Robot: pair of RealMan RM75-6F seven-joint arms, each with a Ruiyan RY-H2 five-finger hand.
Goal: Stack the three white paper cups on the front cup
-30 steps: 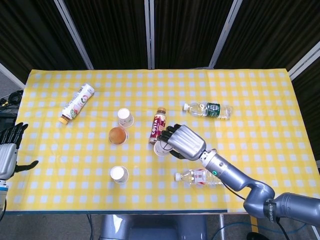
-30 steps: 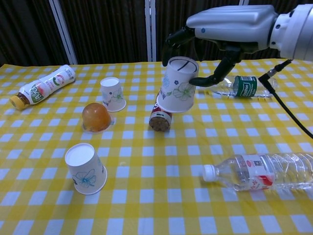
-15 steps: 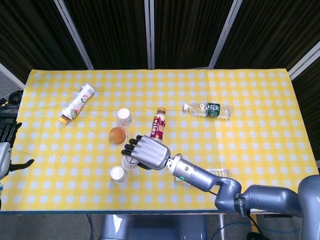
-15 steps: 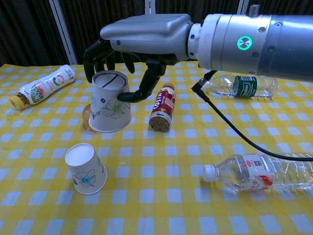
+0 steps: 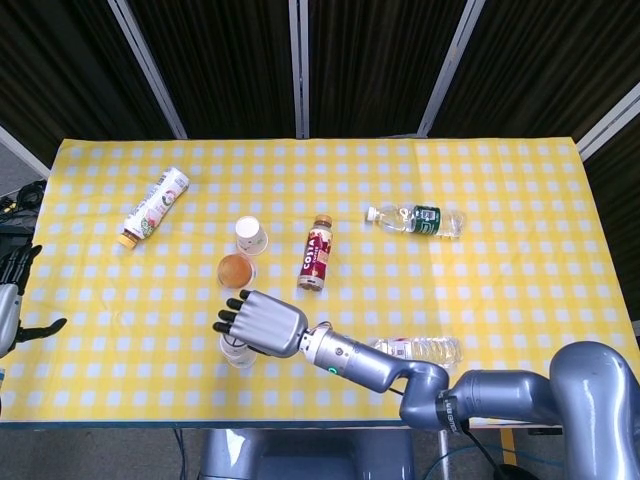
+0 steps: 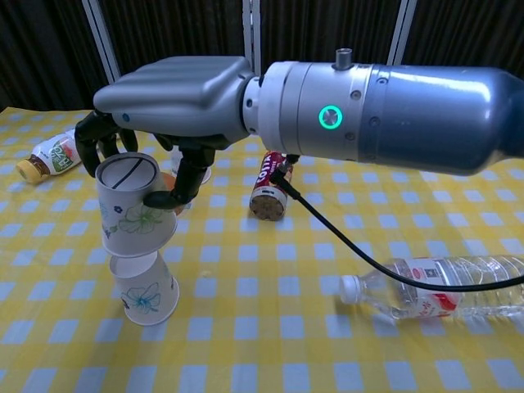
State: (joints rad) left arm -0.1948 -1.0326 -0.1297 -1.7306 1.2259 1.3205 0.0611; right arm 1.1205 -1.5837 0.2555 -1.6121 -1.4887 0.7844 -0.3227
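My right hand (image 6: pixel 168 94) grips a white flower-printed paper cup (image 6: pixel 133 211) between thumb and fingers, base up. That cup hangs directly over the front cup (image 6: pixel 147 291), its rim down at the front cup's top. In the head view the right hand (image 5: pixel 258 324) hides only part of the held cup. A third white cup (image 5: pixel 252 235) stands further back, apart from both. My left hand (image 5: pixel 12 298) is at the table's left edge, fingers apart and holding nothing.
An orange round object (image 5: pixel 236 270) sits behind the front cup. A brown Costa bottle (image 5: pixel 316 256) lies mid-table, a green-labelled water bottle (image 5: pixel 418 219) at the back right, a red-labelled clear bottle (image 6: pixel 434 288) at the front right, and a pink-labelled bottle (image 5: pixel 154 206) at the back left.
My right hand carried the cup from beside the Costa bottle leftward and toward the front edge, then lowered it over the front cup. The left hand barely moved.
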